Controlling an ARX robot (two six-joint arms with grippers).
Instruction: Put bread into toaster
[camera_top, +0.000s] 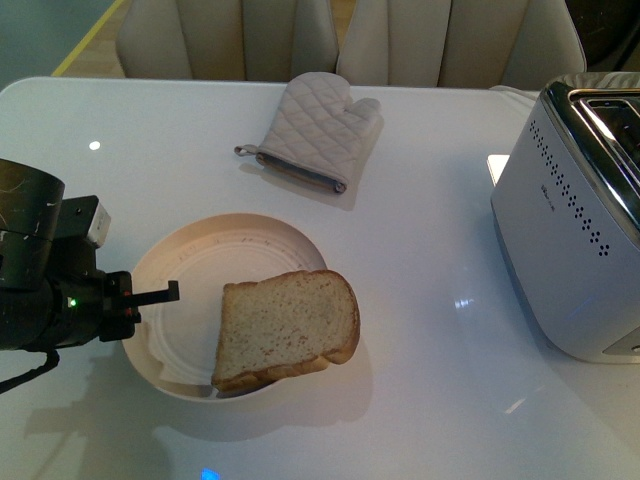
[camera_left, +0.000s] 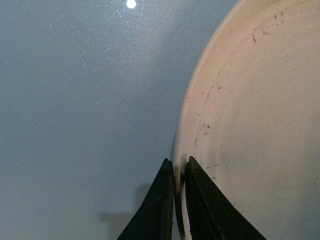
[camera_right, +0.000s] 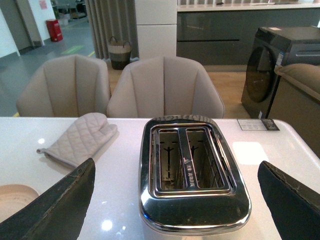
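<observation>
One slice of bread (camera_top: 288, 325), overhanging
It is laid on the plate (camera_top: 200, 250) at lower centre; the toaster (camera_top: 575, 220) is at right edge. The plate rim is pinched by the left gripper (camera_top: 165, 293), the right gripper (camera_right: 176, 165) is spread wide. If the plate is tugged, bread may be tipped off.

nothing can be read: the small brand mark on the toaster (camera_top: 570, 235) side, the print between its slots and a card (camera_right: 257, 124) on the tabletop are too blurred

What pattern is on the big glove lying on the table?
The grey fabric oven mitt has a quilted diamond pattern, clearest in the front view.
</observation>
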